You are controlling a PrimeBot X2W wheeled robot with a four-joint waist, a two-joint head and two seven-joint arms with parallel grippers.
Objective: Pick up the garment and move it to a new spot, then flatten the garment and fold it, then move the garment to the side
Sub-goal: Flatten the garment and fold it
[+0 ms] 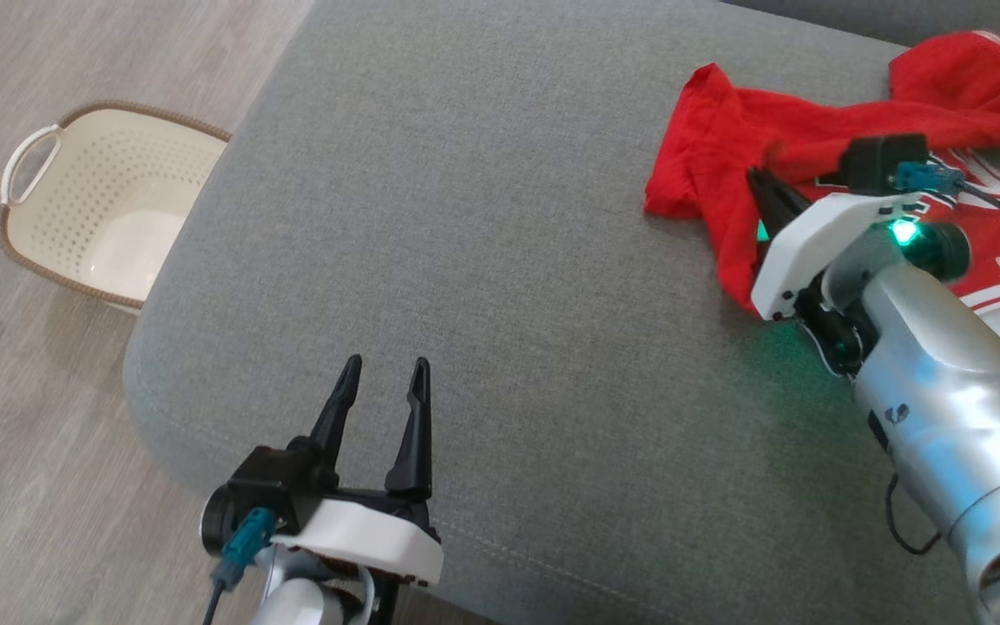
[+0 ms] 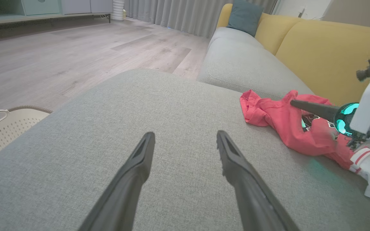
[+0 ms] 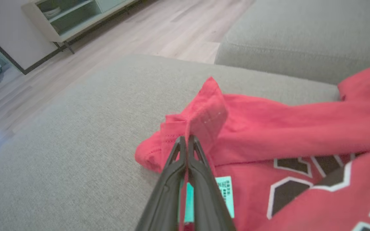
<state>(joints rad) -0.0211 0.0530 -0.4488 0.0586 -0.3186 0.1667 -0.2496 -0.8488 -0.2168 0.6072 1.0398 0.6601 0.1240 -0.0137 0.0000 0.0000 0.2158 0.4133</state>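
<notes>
The garment (image 1: 821,130) is a red jersey with white trim and dark lettering, lying crumpled at the far right of the grey sofa cushion (image 1: 483,286). My right gripper (image 1: 765,187) is shut on a raised fold of the garment (image 3: 204,118) near its left edge, the red cloth pinched between the closed fingers. In the left wrist view the garment (image 2: 278,118) lies to the right with the right gripper (image 2: 295,103) on it. My left gripper (image 1: 385,369) stands open over the cushion's near left part, nothing between its fingers (image 2: 140,160).
A cream perforated laundry basket (image 1: 92,208) sits on the wood floor left of the cushion. A second grey seat (image 2: 242,61) and yellow backrests (image 2: 326,54) with a blue pillow (image 2: 244,16) lie beyond. The cushion's front edge runs close to my left gripper.
</notes>
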